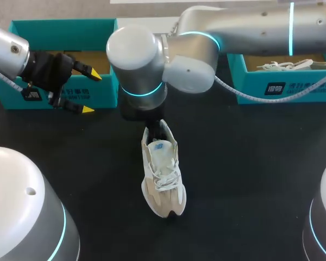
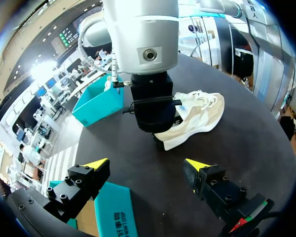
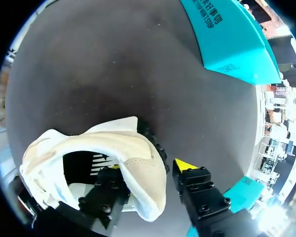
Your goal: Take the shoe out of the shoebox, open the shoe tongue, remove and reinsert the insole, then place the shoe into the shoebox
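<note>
A beige and white sneaker [image 1: 163,174] lies on the black table, toe toward me; it also shows in the left wrist view [image 2: 200,116]. My right arm comes across to the middle, and its gripper [image 1: 152,128] points down onto the shoe's heel. In the right wrist view the right gripper [image 3: 148,168] has one finger inside the sneaker [image 3: 89,143] and the other outside, with the heel wall between them but not yet pinched. My left gripper [image 1: 91,92] hangs open and empty in front of the teal shoebox [image 1: 60,27] at the back left, its fingers [image 2: 96,163] spread wide.
A second teal box [image 1: 282,81] at the back right holds another white shoe [image 1: 285,65]. My right arm's wrist [image 2: 148,64] stands between the left gripper and the sneaker. Bare black table lies in front of and to the right of the shoe.
</note>
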`<state>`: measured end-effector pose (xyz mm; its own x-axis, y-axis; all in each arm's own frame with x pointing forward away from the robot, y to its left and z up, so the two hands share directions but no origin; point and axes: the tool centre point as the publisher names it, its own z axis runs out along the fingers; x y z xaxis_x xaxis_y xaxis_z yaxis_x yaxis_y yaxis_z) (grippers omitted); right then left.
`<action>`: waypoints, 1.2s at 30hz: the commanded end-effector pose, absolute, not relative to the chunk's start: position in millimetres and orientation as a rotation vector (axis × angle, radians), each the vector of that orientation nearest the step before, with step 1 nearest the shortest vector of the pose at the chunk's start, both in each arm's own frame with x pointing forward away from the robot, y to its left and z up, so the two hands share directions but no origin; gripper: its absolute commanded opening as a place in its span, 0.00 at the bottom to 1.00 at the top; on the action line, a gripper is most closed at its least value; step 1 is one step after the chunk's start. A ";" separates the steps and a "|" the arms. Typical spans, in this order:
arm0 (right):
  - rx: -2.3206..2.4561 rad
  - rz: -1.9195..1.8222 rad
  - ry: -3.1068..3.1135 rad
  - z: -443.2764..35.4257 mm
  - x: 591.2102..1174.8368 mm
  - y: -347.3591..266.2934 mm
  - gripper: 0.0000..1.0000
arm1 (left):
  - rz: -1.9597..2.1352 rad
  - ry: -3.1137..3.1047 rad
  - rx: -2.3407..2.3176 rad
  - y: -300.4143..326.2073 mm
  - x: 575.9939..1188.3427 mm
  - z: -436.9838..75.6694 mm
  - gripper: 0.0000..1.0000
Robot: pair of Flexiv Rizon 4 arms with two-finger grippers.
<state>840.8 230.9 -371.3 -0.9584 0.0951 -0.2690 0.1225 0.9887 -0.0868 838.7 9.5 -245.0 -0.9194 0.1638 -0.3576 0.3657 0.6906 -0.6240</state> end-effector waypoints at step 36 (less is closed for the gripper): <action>0.014 -0.044 2.814 -129.5 833.3 162.3 0.00 | -1.053 2.631 0.421 9.7 838.0 -244.7 1.00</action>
